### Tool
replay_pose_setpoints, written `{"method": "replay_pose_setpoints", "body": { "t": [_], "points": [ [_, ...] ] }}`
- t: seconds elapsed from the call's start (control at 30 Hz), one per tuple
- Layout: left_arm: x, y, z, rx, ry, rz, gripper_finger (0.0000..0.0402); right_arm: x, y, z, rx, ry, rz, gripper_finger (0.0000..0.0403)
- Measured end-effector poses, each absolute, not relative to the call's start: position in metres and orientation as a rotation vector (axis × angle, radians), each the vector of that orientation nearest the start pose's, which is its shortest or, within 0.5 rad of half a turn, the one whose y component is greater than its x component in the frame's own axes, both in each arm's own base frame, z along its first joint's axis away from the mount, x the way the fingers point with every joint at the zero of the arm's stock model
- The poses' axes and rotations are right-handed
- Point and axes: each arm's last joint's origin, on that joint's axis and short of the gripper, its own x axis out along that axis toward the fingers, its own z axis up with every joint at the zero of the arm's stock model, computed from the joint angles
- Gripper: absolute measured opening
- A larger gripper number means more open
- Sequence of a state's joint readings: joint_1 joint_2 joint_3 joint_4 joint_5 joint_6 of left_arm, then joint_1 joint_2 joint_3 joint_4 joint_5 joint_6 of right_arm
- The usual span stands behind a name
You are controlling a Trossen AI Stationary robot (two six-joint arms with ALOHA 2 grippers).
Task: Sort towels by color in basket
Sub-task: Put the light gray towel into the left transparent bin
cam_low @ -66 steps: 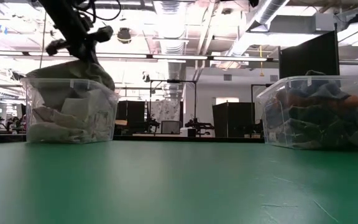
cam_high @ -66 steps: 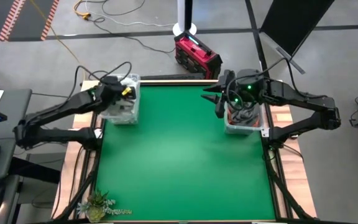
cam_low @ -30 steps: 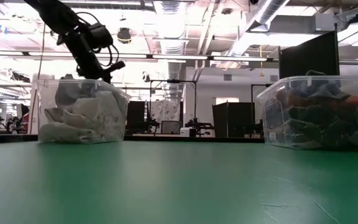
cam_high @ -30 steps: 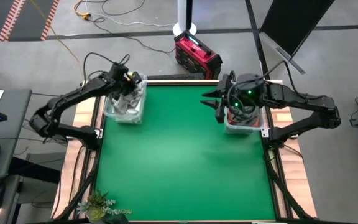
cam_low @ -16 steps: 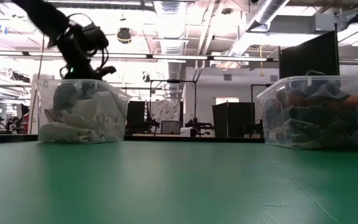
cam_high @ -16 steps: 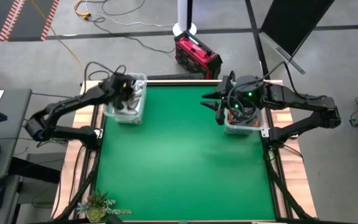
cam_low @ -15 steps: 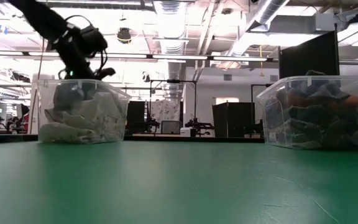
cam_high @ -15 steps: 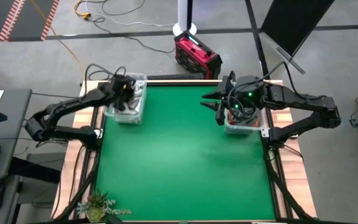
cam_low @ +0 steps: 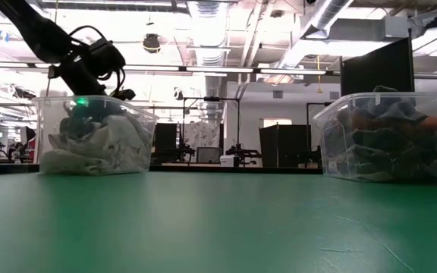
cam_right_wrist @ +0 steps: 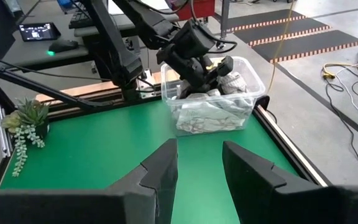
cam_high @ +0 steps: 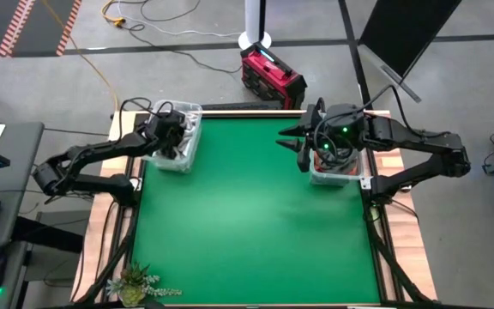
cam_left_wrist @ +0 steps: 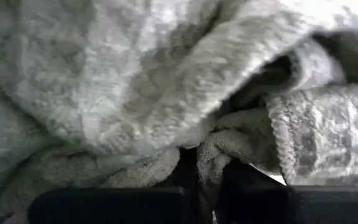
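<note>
A clear bin (cam_high: 192, 151) at the table's far left holds white and light grey towels (cam_low: 97, 144). My left gripper (cam_high: 171, 137) reaches down into it and is buried among the pale towels (cam_left_wrist: 135, 81), shut on a fold. A second clear bin (cam_high: 334, 174) at the far right holds dark grey and rust orange towels (cam_low: 385, 133). My right gripper (cam_right_wrist: 199, 167) is open and hovers over that bin's table-side edge (cam_high: 304, 153), touching nothing. My left gripper pinches a fold of pale towel (cam_left_wrist: 207, 160) between its two fingers. It comes from above, pointing down into the bin. The towel stays bunched with the others in the pile; one layer or several, I cannot tell.
The green table (cam_high: 247, 223) lies open between the two bins. A small potted plant (cam_high: 135, 281) stands at the near left corner. A red box (cam_high: 271, 75) sits on the floor beyond the far edge.
My left gripper has dropped from above the left bin's rim down into the towels. The bin has shifted slightly toward the table's centre. My right arm has kept still.
</note>
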State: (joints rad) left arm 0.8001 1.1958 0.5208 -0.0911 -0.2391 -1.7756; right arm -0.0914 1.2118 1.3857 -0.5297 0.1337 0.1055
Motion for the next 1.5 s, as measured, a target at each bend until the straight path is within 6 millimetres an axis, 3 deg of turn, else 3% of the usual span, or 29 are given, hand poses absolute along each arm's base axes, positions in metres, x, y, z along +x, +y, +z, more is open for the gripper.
{"method": "replay_pose_setpoints", "body": {
  "t": [0.17, 0.33, 0.5, 0.63, 1.1, 1.27, 1.5],
  "points": [
    [0.145, 0.161, 0.173, -1.64, -0.245, 1.508, 0.0018, 0.247, -0.027, 0.419, 0.104, 0.343, -0.243, 0.0158],
    [0.139, 0.156, 0.166, -1.664, -0.226, 1.61, 0.0018, 0.247, -0.027, 0.419, 0.107, 0.343, -0.244, 0.0158],
    [0.141, 0.157, 0.168, -1.632, -0.228, 1.566, 0.0029, 0.247, -0.027, 0.419, 0.106, 0.343, -0.244, 0.0158],
    [0.144, 0.16, 0.174, -1.601, -0.258, 1.498, 0.0067, 0.247, -0.027, 0.419, 0.106, 0.343, -0.244, 0.0158],
    [0.13, 0.135, 0.226, -1.361, -0.295, 1.229, 0.0218, 0.247, -0.027, 0.419, 0.096, 0.345, -0.242, 0.0158],
    [0.121, 0.12, 0.248, -1.272, -0.382, 1.151, 0.0236, 0.247, -0.029, 0.419, 0.09, 0.345, -0.249, 0.0158],
    [0.113, 0.107, 0.264, -1.344, -0.519, 1.066, 0.0233, 0.247, -0.029, 0.419, 0.072, 0.347, -0.247, 0.0158]
  ]
}}
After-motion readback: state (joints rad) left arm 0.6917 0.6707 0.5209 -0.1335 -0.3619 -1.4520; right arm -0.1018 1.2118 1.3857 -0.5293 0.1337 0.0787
